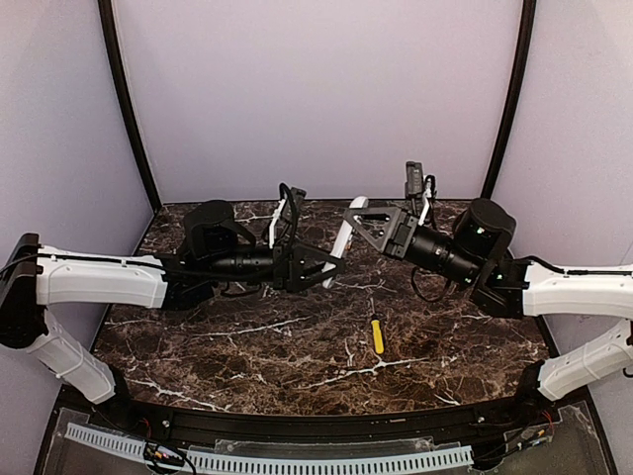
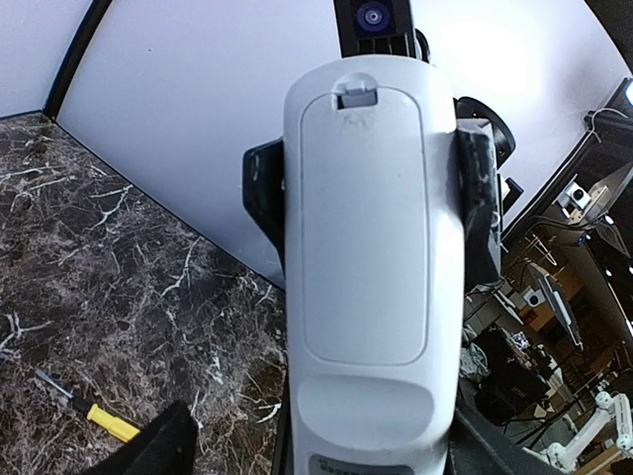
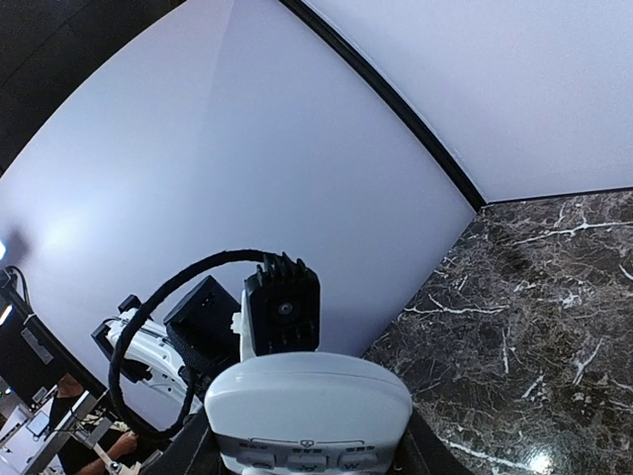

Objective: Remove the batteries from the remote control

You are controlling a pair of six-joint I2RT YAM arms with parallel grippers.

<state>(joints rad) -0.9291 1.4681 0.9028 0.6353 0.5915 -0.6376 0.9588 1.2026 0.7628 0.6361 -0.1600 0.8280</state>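
The left arm reaches in low from its side, forearm nearly level over the marble table (image 1: 247, 346), its wrist turned so that the left gripper (image 1: 323, 265) faces the lower end of the remote control (image 1: 343, 240). The right arm comes across from the other side, elbow bent, and the right gripper (image 1: 352, 216) meets the remote's upper end.

The remote is off the table, tilted and lifted in the air between the two arms toward the back of the workspace. In the left wrist view its back faces the camera, with the battery cover (image 2: 364, 228) seated flush and its small latch tab at the top. Two black fingers (image 2: 263, 193) of the right gripper press on the remote's long edges, so those jaws are clamped across its width (the buttoned face looks toward the right wrist camera).

The left jaws stand wide: one finger (image 2: 163, 445) sits plainly clear of the remote's edge, with marble showing in the gap. Whether the other finger touches the casing cannot be told.

A yellow-handled screwdriver (image 1: 377, 334) lies on the table, nearer the arm bases, apart from both grippers.
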